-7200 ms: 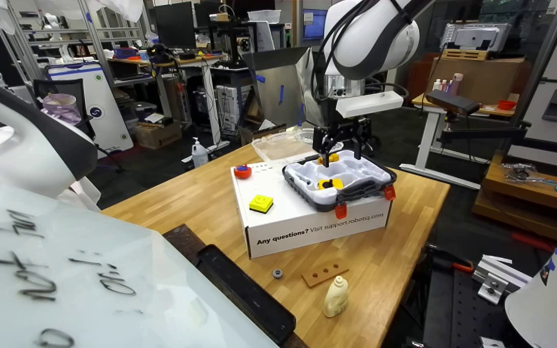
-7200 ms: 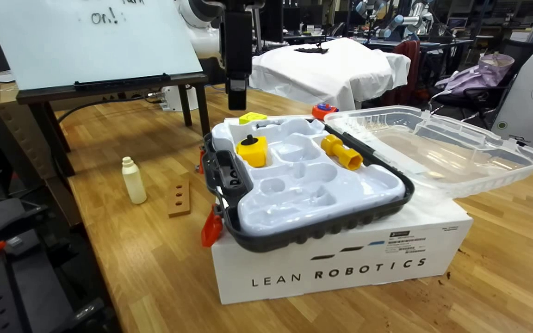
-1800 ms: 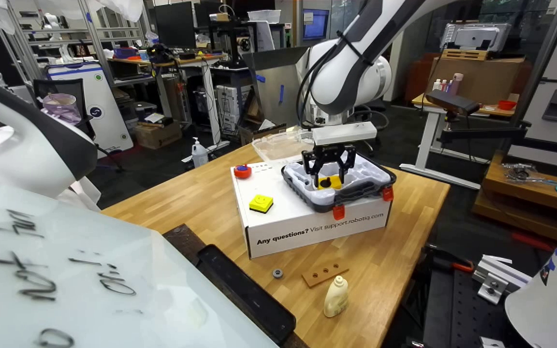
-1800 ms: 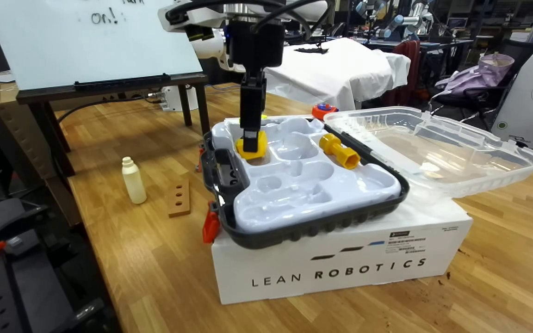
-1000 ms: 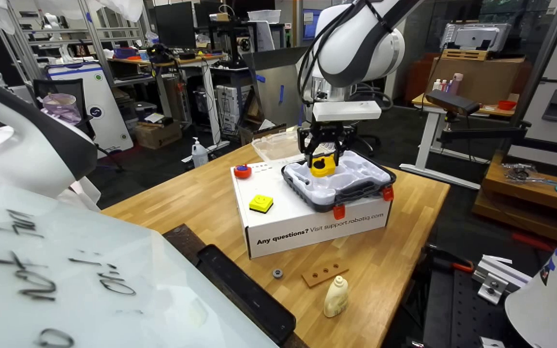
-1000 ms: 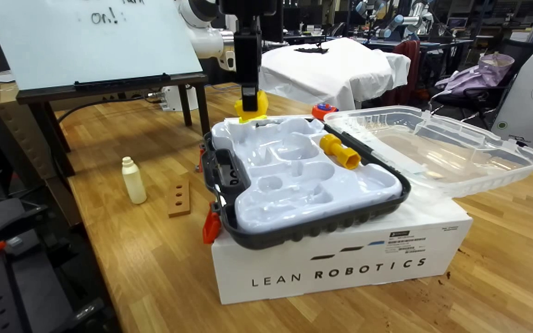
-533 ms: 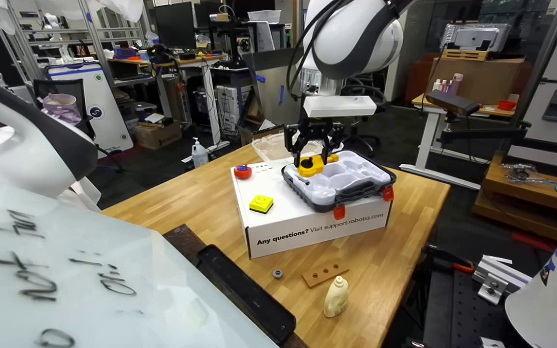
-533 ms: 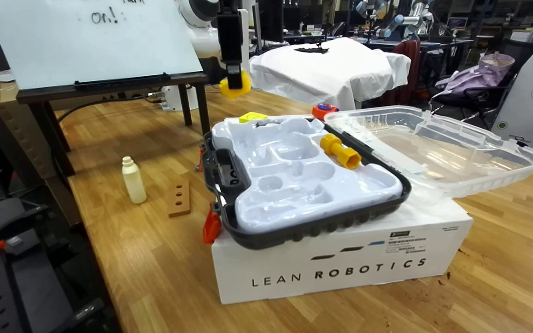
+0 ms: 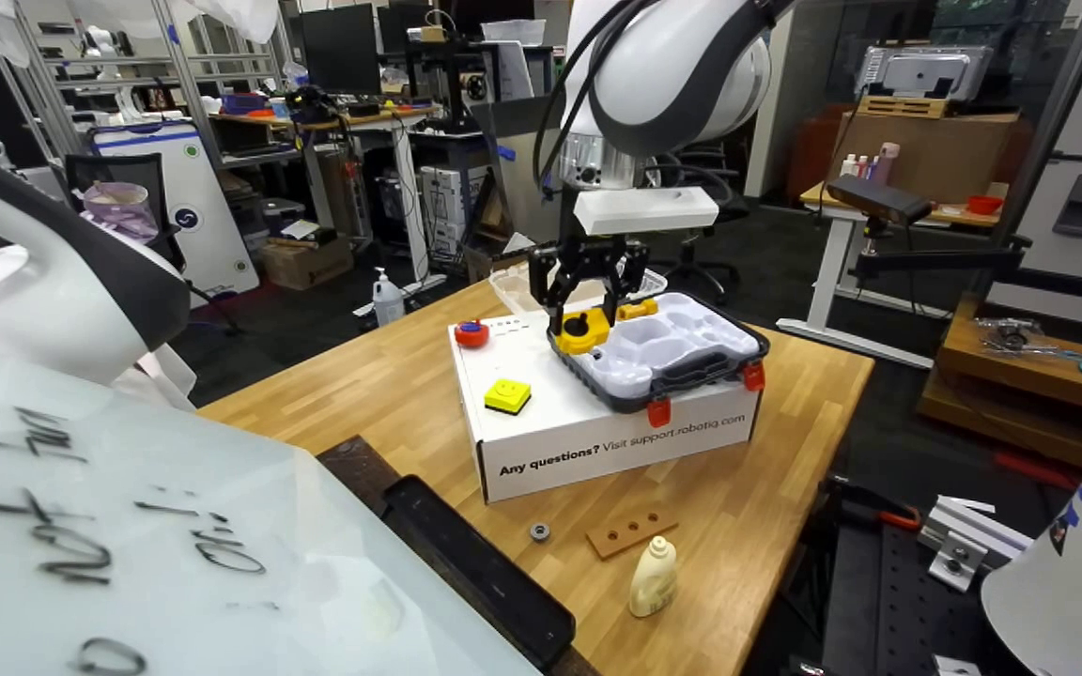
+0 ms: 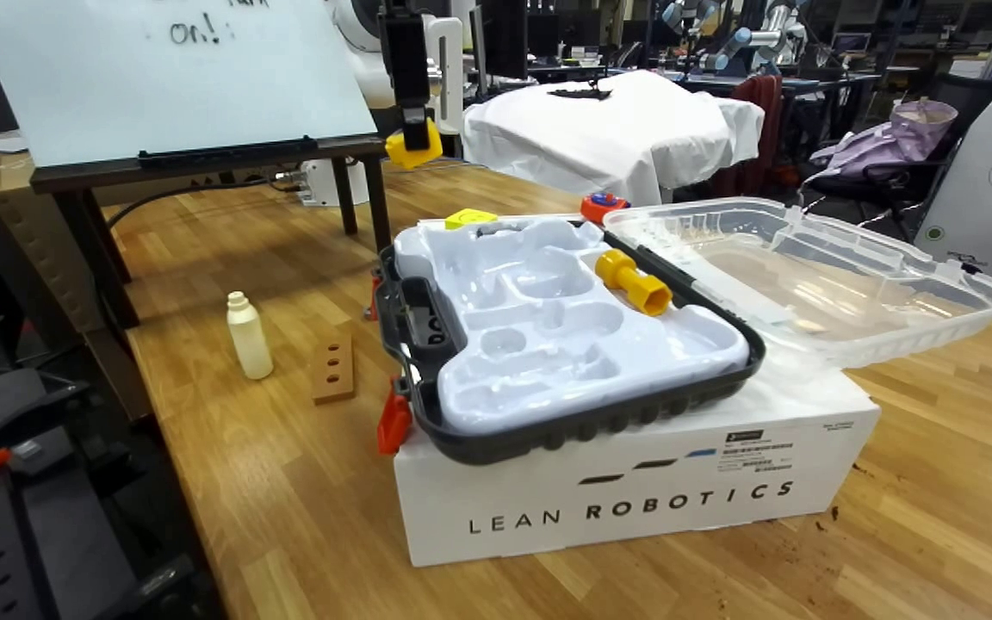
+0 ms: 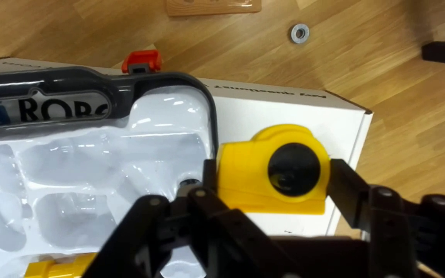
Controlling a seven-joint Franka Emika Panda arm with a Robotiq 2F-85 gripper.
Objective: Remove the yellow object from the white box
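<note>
The yellow object [image 11: 242, 173], a chunky piece with a black disc on its face, is pinched between the two black fingers of my gripper [image 11: 272, 173]. It hangs in the air beyond the edge of the white box [image 11: 87, 154], a moulded white tray set in a dark case. In both exterior views the gripper [image 9: 584, 322] hangs above table height with the yellow object [image 10: 410, 159] at its fingertips. The compartment it came from is bare. A separate yellow bolt-shaped piece [image 10: 634, 282] still lies in the white box [image 10: 530, 319].
Under the case stands a large printed carton [image 10: 634, 517]. The clear lid [image 10: 849, 275] lies folded back. On the carton sit a yellow square block [image 9: 507, 394] and a red round piece [image 9: 471, 333]. A cream bottle [image 9: 654, 577], wooden strip [image 9: 632, 532] and grey ring [image 9: 539, 531] lie nearby.
The gripper has closed on the yellow object, lifted it out of its compartment and carried it sideways past the box's edge, toward the left in both exterior views.
</note>
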